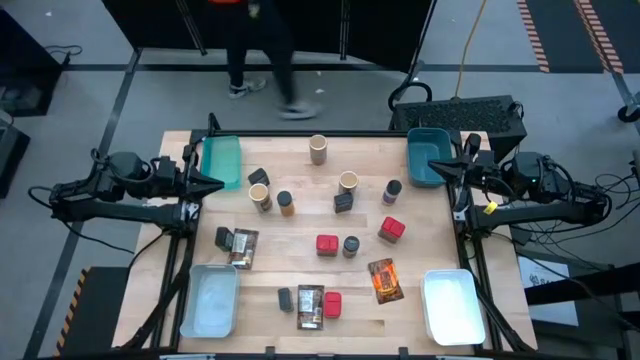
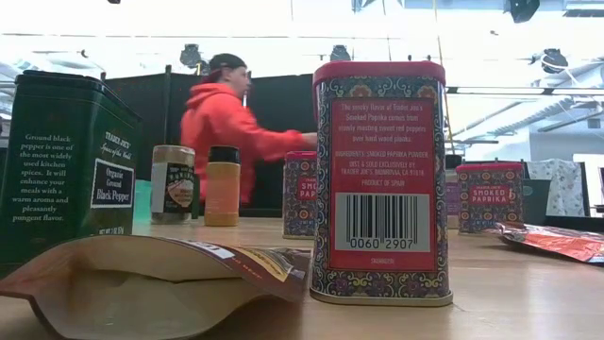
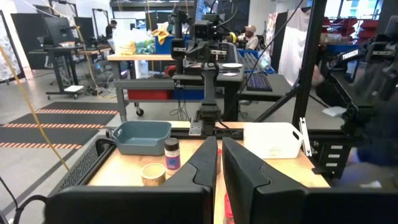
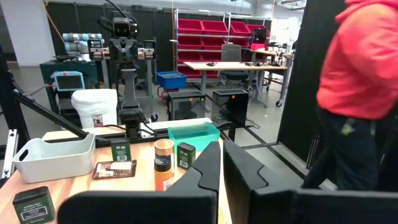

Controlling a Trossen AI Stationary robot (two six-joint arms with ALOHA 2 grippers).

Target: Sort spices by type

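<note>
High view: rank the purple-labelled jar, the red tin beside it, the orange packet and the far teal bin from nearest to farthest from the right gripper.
From the right gripper, shut at the table's right edge:
1. purple-labelled jar, just inboard
2. red tin, nearer the front
3. orange packet, front right
4. far teal bin, across at the left edge

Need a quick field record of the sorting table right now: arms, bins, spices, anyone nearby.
left gripper: shut, holding nothing, parked at the table's left edge beside the teal bin
right gripper: shut, holding nothing, parked at the right edge over the blue bin
white bins: two, at the near corners, nothing visible inside
spices: scattered across the middle of the table, none in a bin
red tins: three, apart from each other
packets: three, lying flat
person: walking past the far side of the table
</note>
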